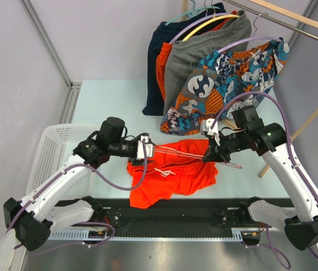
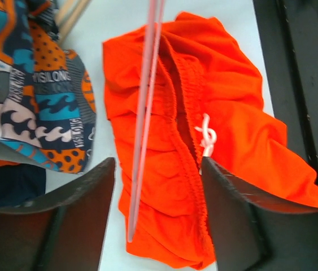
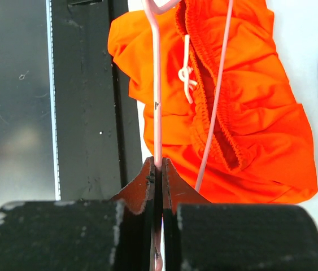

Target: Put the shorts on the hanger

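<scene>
Pale blue table carries, nearest the arm bases, one pair of orange shorts lying crumpled, with one pink hanger held over them. Of two grippers, the right gripper is clamped on a hanger wire, while the left gripper stands spread around the wires. Farther back, four garments hang from one rail before grey walls.

I have two arms of white shell with black joints and black wrist housings: left arm at seven o'clock in the top view, right arm at four. A lilac cable loops along each. My left claw has broad matte-black fingers, scuffed pale at the edges. My right claw has black wedge fingertips stained reddish-brown.
</scene>
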Tool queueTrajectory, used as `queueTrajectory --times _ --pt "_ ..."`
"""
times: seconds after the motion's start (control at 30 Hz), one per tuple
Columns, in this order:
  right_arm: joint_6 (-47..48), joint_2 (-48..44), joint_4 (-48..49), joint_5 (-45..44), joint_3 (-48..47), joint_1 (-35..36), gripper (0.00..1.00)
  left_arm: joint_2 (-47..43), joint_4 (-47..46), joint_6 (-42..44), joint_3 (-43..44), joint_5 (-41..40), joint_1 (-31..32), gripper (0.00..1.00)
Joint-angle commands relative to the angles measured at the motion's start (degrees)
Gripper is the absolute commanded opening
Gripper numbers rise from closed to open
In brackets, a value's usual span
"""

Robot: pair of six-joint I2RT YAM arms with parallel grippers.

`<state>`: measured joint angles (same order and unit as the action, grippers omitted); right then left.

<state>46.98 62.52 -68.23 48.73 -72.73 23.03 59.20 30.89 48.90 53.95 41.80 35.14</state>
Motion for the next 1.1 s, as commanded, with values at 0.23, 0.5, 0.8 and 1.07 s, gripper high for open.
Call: queueTrajectory --times 0.23,0.5,0.8,1.07 --pt "-2.1 -0.5 4.9 -2.7 -2.8 6.3 0.0 0.7 -0.6 1.7 -1.9 2.2 0.3 0.33" --pt "-9.3 -1.0 13.5 -12.1 -2.8 7.5 0.31 2.1 -0.1 -3.8 -0.8 1.1 0.3 0.0" --pt "-8.3 4.4 15.1 -20.9 -9.1 14.8 0.95 7.1 4.7 -7.9 4.8 0.0 0.3 0.0" --pt "-5.1 11.8 15.0 -17.8 -12.4 17.2 0.65 7.4 4.4 -10.5 5.4 1.0 0.3 0.0"
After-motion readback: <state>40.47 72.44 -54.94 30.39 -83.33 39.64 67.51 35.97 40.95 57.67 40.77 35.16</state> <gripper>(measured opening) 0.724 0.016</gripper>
